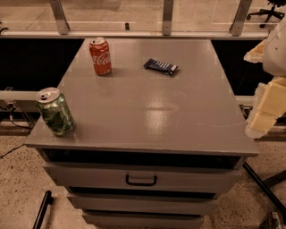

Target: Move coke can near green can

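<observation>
Three items sit on the table (156,120): the coke can (100,57), upright near the far left corner; the green can (55,112), at the near left edge; and a dark blue snack bar (161,66), lying flat to the right of the coke can and apart from it. The two cans are well apart with bare tabletop between them, and the coke can is untouched, so the task is judged to be at its opening. The hand (262,117) hangs off the right side of the table, beside the near right corner and well away from both cans; it is open. The step in hand is judged to be the approach. The next move calls for a reach across the top to the far left, passing clear of the snack bar, then a grasp about the body of the coke can and a carry toward the near left. The set-down needs care: the green can stands right at the edge, and a nudge could send it off. The surface is a smooth grey top with a dull sheen, over drawers, the uppermost with a black handle (141,180). Behind runs a metal rail (134,34) with posts (167,15); the floor (18,188) is speckled, and an office chair (268,9) shows far right.
</observation>
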You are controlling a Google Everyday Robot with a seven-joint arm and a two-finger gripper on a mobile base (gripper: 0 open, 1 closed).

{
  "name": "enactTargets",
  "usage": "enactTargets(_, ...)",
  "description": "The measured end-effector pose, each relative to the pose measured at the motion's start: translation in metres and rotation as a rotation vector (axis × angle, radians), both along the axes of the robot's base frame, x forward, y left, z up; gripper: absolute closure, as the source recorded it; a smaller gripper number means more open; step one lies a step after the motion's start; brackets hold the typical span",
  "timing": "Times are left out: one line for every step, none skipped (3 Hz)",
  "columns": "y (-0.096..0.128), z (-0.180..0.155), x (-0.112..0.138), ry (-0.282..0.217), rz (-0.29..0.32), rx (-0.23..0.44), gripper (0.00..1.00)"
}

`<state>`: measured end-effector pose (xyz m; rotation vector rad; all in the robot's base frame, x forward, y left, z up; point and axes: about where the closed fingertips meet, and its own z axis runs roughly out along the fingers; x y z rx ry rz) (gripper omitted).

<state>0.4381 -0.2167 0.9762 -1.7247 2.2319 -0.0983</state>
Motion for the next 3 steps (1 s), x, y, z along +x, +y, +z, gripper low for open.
enactTargets(0.0, 0.0, 0.0, 0.0, 0.0, 0.0, 0.0)
enactTargets(0.014, 0.008, 0.032, -0.05, 0.033, 0.041, 0.0)
enactTargets(0.052, 0.013, 0.091, -0.109, 0.096, 0.141, 0.0)
